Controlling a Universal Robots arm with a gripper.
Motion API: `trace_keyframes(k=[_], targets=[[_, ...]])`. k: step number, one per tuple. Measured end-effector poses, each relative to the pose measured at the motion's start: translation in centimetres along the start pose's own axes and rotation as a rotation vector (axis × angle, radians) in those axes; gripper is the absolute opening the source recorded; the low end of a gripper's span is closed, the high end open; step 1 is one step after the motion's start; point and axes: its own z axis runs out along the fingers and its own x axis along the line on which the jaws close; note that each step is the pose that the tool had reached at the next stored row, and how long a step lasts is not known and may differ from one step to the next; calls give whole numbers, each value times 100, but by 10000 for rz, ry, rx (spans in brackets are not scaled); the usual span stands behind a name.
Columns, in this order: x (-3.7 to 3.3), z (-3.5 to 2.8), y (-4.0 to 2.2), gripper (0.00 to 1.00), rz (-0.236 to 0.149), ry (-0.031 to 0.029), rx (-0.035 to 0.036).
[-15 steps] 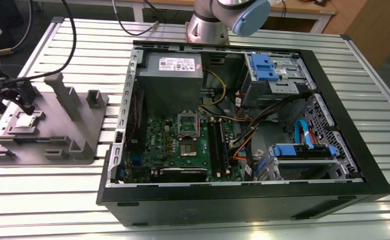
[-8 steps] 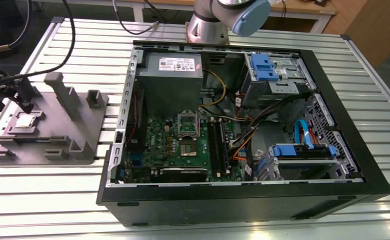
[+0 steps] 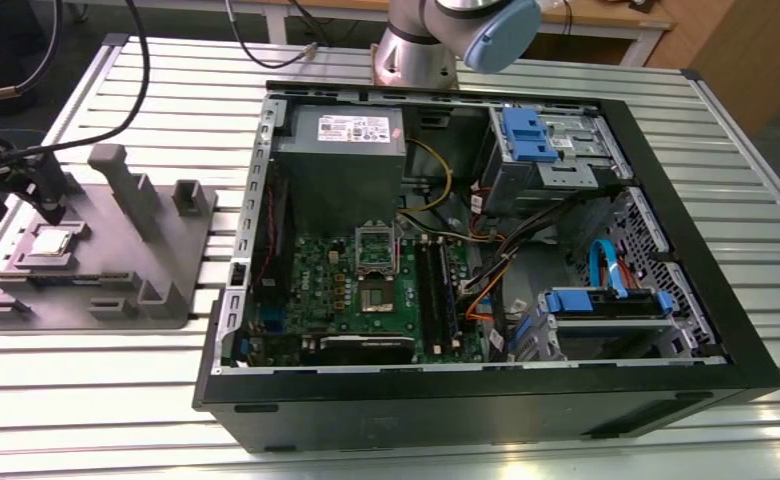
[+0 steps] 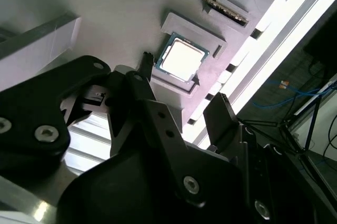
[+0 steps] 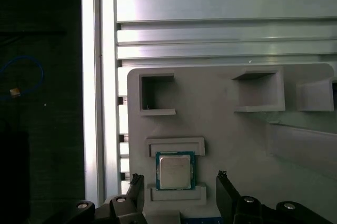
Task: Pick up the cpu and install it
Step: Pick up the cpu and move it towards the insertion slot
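The cpu [image 3: 51, 243] lies flat, silvery top up, in a shallow square recess of the grey fixture [image 3: 163, 290] on the slatted table [image 3: 97, 400]. In the exterior view it sits at about nine o'clock from the open computer case [image 3: 710, 330], well apart from it. The hand [image 3: 46, 205] hangs just above the chip with its fingers spread.

In both wrist views the two black fingertips [image 5: 137, 182] stand one on each side of the cpu [image 5: 175, 171]. They are wider apart than the chip and clear of its edges, and nothing is pinched between them. In the second wrist view the cpu [image 4: 181, 58] shows a green rim around its pale metal lid. It is seated between two raised lips of the fixture [image 4: 105, 2], with the hand [image 4: 184, 79] close over it.

Inside the case the green motherboard [image 3: 317, 290] lies flat, its socket [image 3: 374, 298] near the middle. The grey power supply [image 3: 343, 135] sits at twelve o'clock of the board. The arm's base [image 3: 417, 55] stands on the table at twelve o'clock of the case — the cpu is not yet in the socket
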Motion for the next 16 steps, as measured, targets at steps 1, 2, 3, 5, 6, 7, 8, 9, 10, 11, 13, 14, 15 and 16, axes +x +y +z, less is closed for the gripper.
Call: trace_keyframes(k=[1,2,3,5,6,7,8,9,10,11,13,14,15,16], targets=[[0,1,0,65,0,0,0],[0,3,0,65,0,-1,-1],[0,4,0,65,0,-1,-1],[0,5,0,65,0,-2,-1],[0,11,0,65,0,-1,-1],[0,12,-1,65,0,-1,-1],[0,12,0,65,0,-1,-1],[0,13,-1,65,0,-1,-1],[0,14,-1,65,0,-1,-1],[0,14,-1,65,0,-1,-1],[0,16,-1,65,0,-1,-1],[0,16,-1,65,0,-1,-1],[0,17,-1,65,0,-2,-1],[0,20,-5,65,0,-3,-2]])
